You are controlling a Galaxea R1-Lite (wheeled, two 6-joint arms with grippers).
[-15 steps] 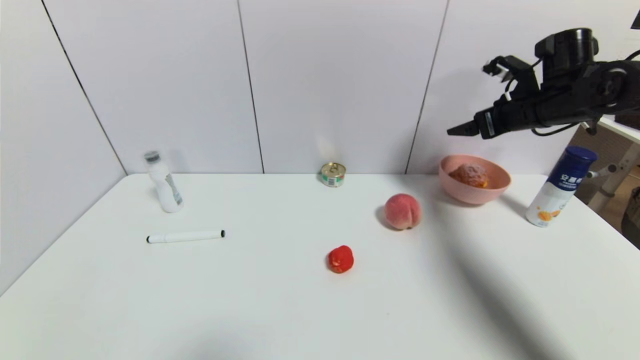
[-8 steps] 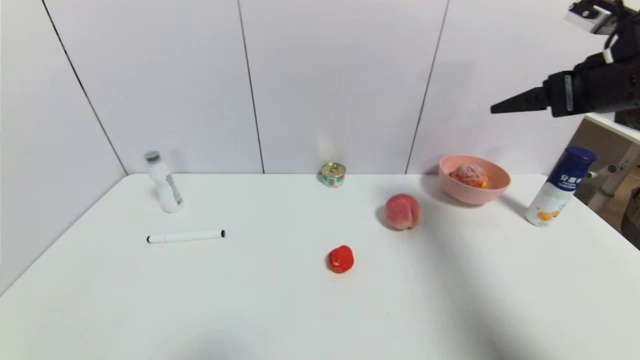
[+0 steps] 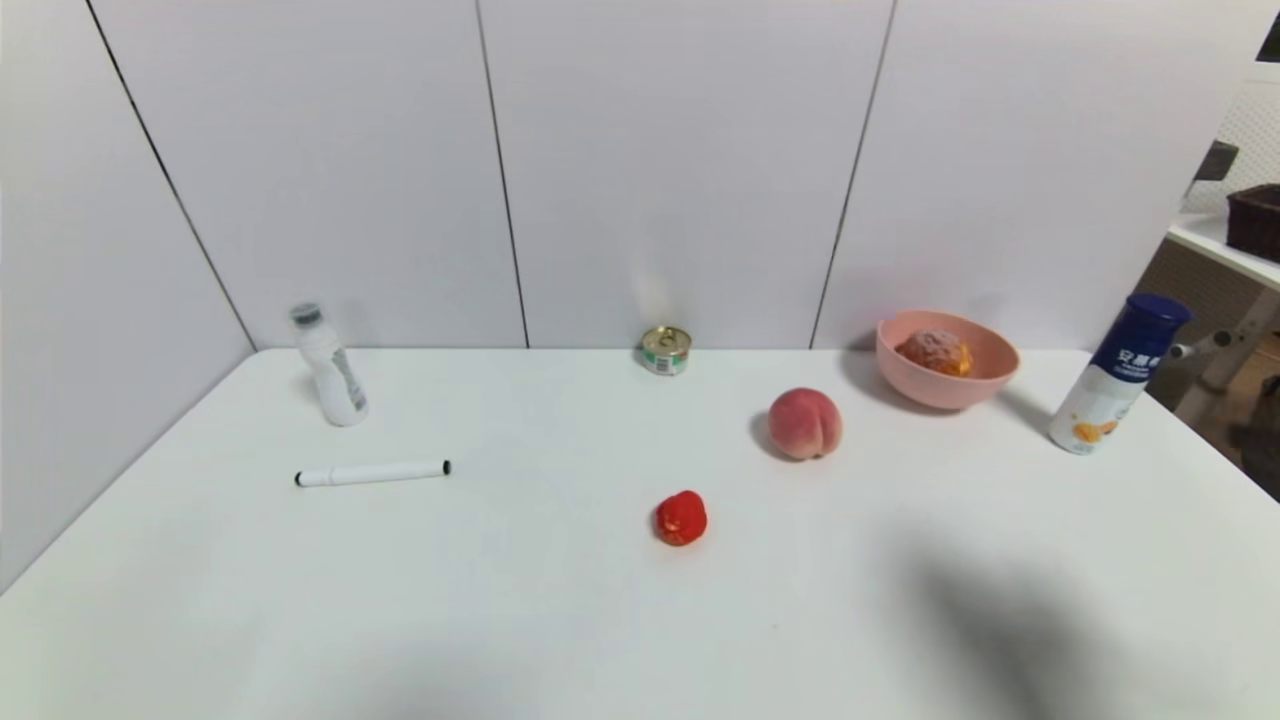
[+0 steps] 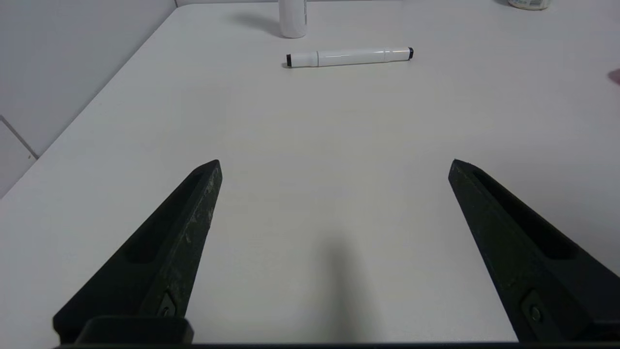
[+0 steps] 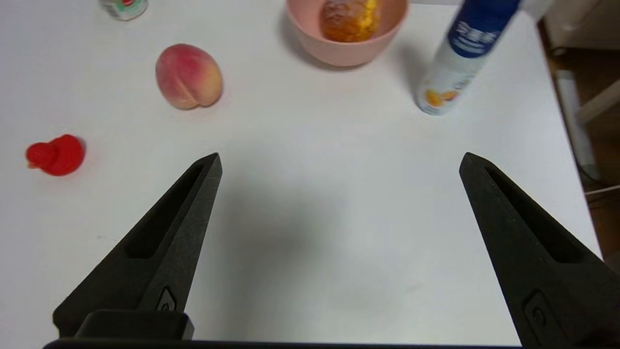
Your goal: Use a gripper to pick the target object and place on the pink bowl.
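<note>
The crusty pinkish-brown bun (image 3: 936, 352) sits in the smooth pink bowl (image 3: 985, 378) near the bench's far right corner – delivered, I judge – right gripper (image 5: 339, 160) hovers empty, jaws spread.

The bun (image 3: 935, 352) sits inside the pink bowl (image 3: 985, 378), resting against its left inner side. It is round and crusty, pinkish-brown on top with a yellow-orange patch on its right. The bowl is plain, smooth and matte, standing upright on the white table toward the far right, close to the back wall. From above, the bun fills much of the bowl's hollow.
</note>
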